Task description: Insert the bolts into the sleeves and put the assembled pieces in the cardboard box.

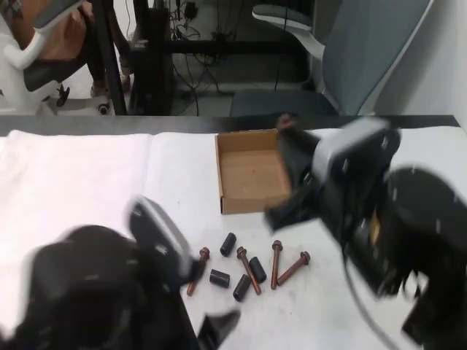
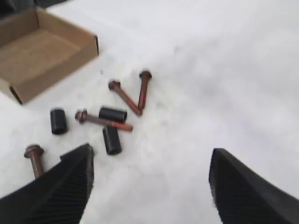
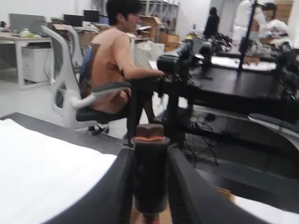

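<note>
Several copper-coloured bolts (image 1: 248, 268) and short black sleeves (image 1: 220, 278) lie loose on the white cloth in front of the cardboard box (image 1: 248, 205). My left gripper (image 2: 149, 186) hangs open above and just short of them, nothing between its fingers (image 2: 70, 182); in the high view the left gripper (image 1: 208, 299) is at the pile's near-left side. My right gripper (image 3: 149, 186) is shut on a black sleeve (image 3: 150, 172) with a bolt head (image 3: 149, 132) sticking out of it. In the high view the right gripper (image 1: 290, 137) is over the box's far right corner.
The box (image 2: 60, 70) is open-topped and looks empty. White cloth (image 1: 73, 182) covers the bench, with bare room to the left. Office chairs (image 1: 365, 58) and desks stand beyond the bench's far edge.
</note>
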`<state>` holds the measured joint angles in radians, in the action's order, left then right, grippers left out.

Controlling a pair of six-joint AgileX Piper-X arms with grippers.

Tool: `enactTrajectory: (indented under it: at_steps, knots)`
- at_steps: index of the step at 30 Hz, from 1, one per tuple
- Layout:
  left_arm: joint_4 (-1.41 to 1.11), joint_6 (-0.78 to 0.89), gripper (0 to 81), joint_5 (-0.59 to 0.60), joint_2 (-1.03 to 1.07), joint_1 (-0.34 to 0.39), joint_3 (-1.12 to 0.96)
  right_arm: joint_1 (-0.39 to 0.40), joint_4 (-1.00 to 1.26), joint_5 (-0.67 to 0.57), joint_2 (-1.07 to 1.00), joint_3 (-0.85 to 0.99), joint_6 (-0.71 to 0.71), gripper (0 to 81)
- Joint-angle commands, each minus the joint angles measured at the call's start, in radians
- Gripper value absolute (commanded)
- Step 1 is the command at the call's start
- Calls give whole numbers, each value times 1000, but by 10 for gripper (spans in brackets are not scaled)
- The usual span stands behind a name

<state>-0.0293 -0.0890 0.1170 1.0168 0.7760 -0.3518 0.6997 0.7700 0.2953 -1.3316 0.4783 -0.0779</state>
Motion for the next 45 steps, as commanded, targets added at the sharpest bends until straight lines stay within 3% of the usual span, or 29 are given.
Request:
enactTrajectory:
  at_steps: [1, 7, 12, 17, 29, 34, 45]
  knots:
    - [79, -148, 647, 5, 133, 0, -72, -106, -234, -89, 25, 106, 49, 0]
    - [362, -426, 647, -24, 461, -47, -318, -266, -799, -271, -58, 456, 26, 0]
    - [531, -602, 647, -117, 614, -68, -511, -343, -1026, -321, -210, 696, 15, 0]
    - [605, -729, 631, -160, 630, -68, -602, -362, -1165, -348, -379, 881, -1, 0]
    - [551, -944, 619, -182, 640, -92, -624, -362, -1304, -368, -741, 1129, -5, 0]
    - [515, -959, 616, -183, 699, -128, -635, -362, -1304, -368, -775, 1169, -5, 0]
    - [528, -959, 615, -167, 835, -123, -698, -362, -1224, -371, -775, 1169, 6, 0]
